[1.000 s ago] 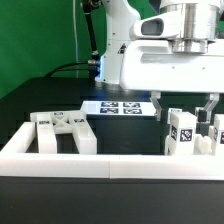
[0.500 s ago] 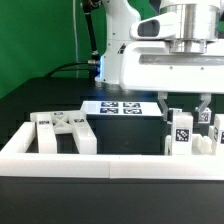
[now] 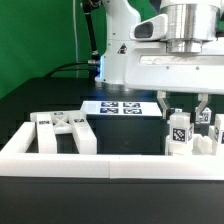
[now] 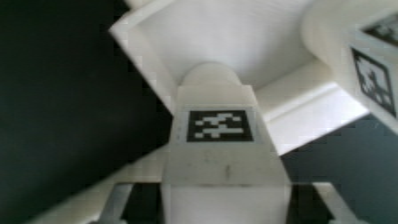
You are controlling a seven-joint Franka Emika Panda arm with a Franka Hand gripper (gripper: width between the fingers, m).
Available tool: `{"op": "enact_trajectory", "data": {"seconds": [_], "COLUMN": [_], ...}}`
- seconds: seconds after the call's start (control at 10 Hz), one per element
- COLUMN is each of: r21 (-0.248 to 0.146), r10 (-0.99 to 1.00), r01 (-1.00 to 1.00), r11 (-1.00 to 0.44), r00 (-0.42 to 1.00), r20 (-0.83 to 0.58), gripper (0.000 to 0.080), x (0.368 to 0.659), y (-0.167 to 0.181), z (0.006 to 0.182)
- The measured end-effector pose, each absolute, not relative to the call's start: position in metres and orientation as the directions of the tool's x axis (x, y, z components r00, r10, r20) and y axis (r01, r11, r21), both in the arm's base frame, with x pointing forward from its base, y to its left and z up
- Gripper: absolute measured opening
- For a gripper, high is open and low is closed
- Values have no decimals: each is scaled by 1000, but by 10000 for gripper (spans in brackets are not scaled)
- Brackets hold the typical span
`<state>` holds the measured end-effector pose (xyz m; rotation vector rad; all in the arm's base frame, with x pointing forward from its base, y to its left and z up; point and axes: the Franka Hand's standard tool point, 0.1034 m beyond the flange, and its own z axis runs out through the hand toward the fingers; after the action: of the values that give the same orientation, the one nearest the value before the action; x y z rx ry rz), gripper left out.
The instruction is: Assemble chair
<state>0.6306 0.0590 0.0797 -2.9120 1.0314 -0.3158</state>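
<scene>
Wrist view has my gripper point(image 4: 222, 198) clenched on a tagged square post point(image 4: 221, 120) of the chair, standing at the exterior view's right, just behind the white rail point(image 3: 110, 165). Held near its top, I judge it could swing and clip the neighbouring parts point(image 3: 214, 135).

Smooth matt white plastic chair post point(image 3: 179, 133); matt black table point(image 3: 40, 95); glossy white arm casing point(image 3: 165, 65)

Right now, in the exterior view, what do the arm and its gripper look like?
The arm is glossy white, with rounded shells and dark joint seams. A grey cylinder sits above the boxy white body of the gripper, which carries two slim grey fingers. A black cable runs toward the base. No markings are legible.
</scene>
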Motion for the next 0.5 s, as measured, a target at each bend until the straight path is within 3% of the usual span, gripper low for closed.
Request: {"op": "enact_trajectory", "data": {"seconds": [0.5], "r21": [-164], "r10": [-929], "r01": [-915], "r11": [-368], "r00": [354], "r20": [108], "gripper": [291], "x": [631], "y": [61], "z": [78]}}
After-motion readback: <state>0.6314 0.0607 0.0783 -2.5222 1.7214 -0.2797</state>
